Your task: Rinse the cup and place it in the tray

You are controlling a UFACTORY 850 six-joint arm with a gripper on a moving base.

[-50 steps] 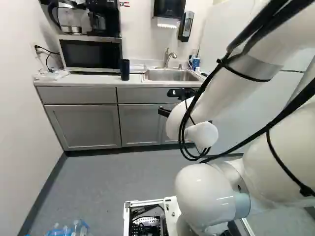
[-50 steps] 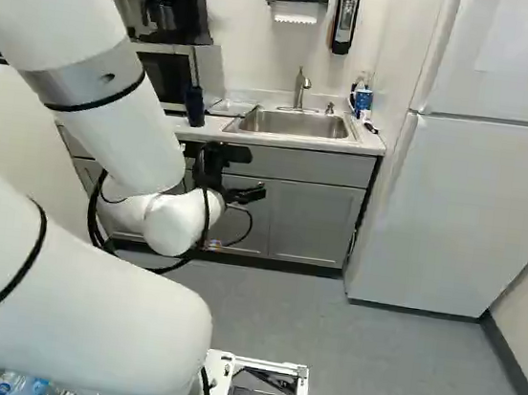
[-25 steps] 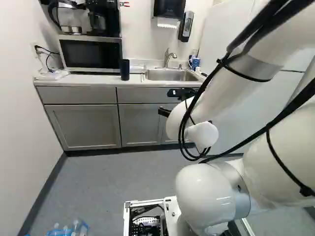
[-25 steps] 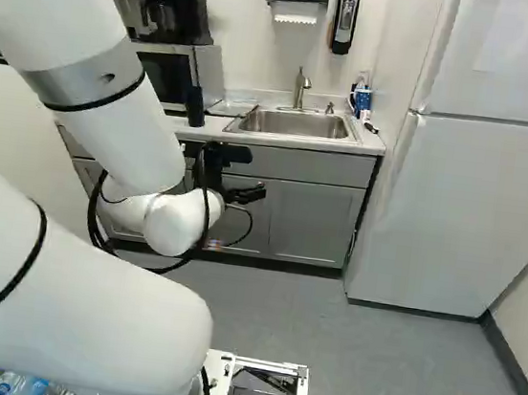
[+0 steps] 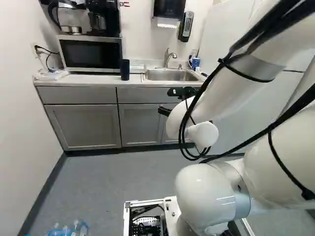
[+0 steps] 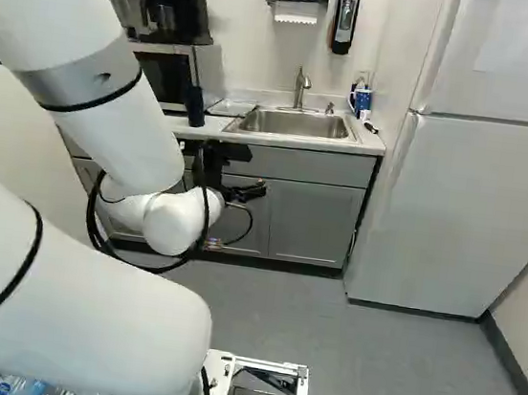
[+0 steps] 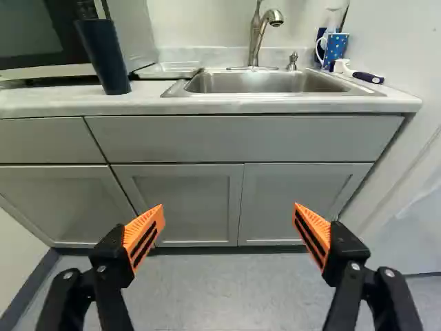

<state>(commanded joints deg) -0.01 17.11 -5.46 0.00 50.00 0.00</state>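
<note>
"White refrigerator (image 6: 475,204): broad in the right base view, largely behind the arm (image 6: 135,148) in the left one. Grey cabinets (image 7: 186,196): least obstructed in the wrist view."

"Arm pose?" asks the second observer.

"Raised over its base, forearm sloping down and forward, wrist low before the cabinets. Left base view: full microwave (image 5: 91,54) front; in the right base view the arm covers part. Coffee maker (image 5: 103,20) on top, outside the wrist view."

"And the sink (image 7: 262,81)?"

"Set in the counter, above and beyond the gripper (image 6: 263,190). Fingers wide apart, nothing between; the orange pads (image 7: 145,234) read only in the wrist view."

"Tray (image 7: 169,71)?"

"Pale, flat, just beside the sink, on the microwave side."

"Cup?"

"Two candidates; which one is meant cannot be told. Dark cup (image 7: 103,58): on the counter between microwave and sink, nothing standing in it. Dotted mug (image 7: 335,48): by the sink's far corner, refrigerator side; its dots are clear only in the wrist view."
</note>
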